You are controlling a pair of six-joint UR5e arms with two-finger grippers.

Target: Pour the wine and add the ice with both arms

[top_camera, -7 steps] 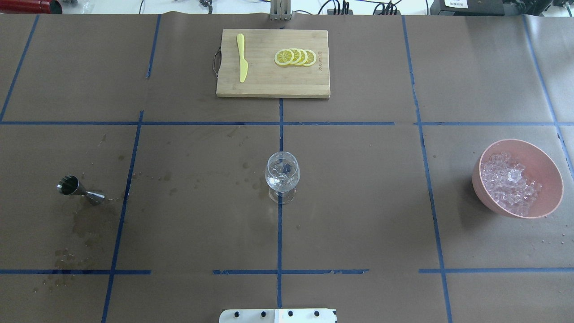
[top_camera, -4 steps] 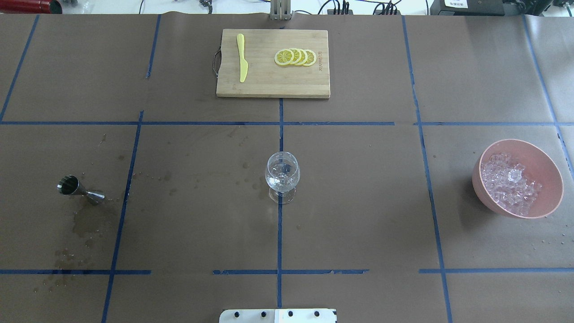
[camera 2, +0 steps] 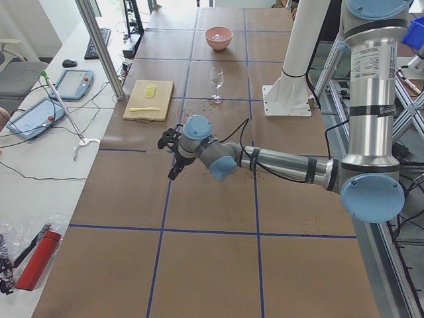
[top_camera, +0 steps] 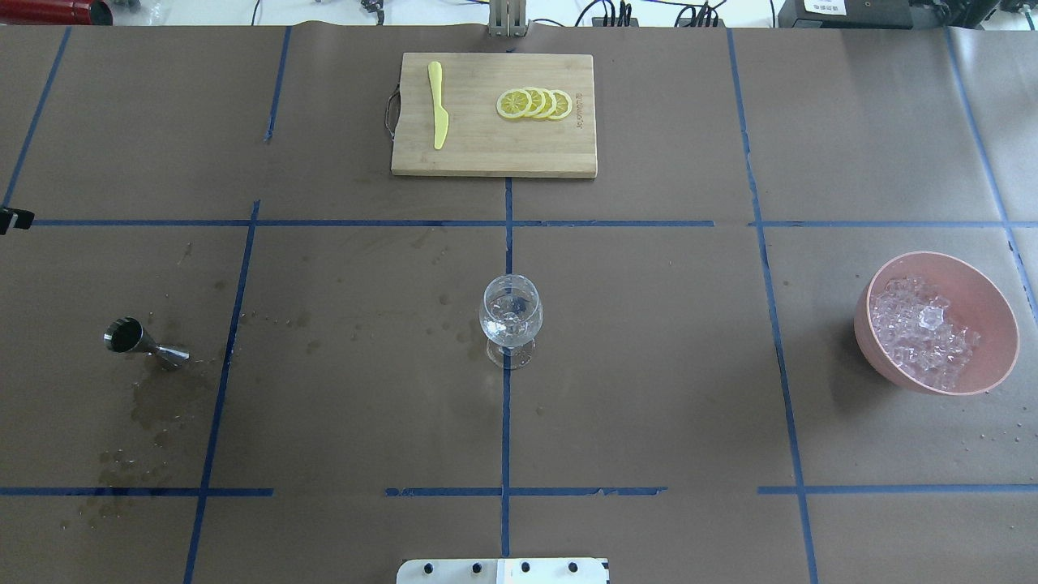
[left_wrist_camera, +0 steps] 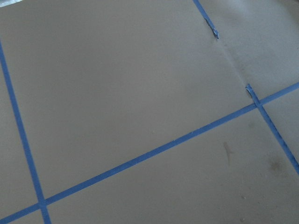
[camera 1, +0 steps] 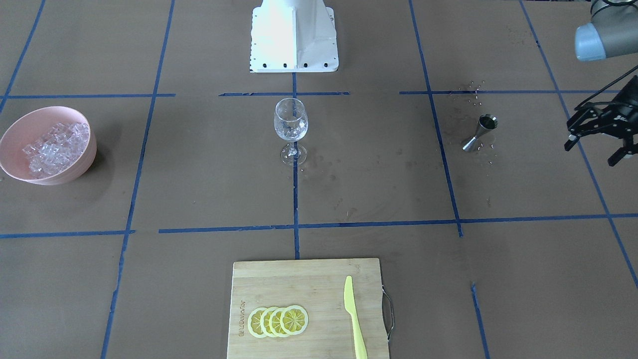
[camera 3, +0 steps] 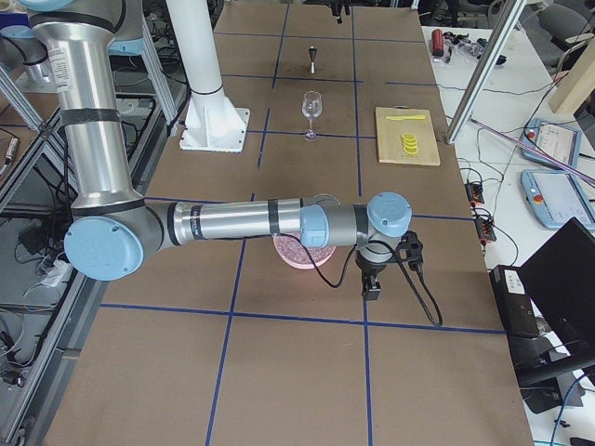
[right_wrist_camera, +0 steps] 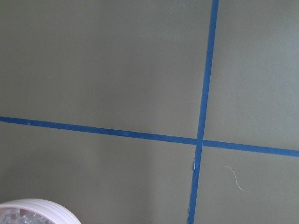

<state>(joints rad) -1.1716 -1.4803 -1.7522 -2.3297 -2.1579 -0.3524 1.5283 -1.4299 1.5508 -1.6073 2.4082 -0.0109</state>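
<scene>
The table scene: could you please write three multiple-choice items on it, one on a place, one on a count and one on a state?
1. Where is the ice heaped?
A in a bowl on the robot's right
B in a bowl on the robot's left
C in a bowl at the centre

2. How many lemon slices are there?
A two
B four
C six

3. How is the left gripper?
A open, empty
B shut on ice
C shut on a slice

Answers:
1 A, the bowl sits at the overhead view's right.
2 B, four overlapping slices show.
3 A, its fingers are spread with nothing between them.
</scene>
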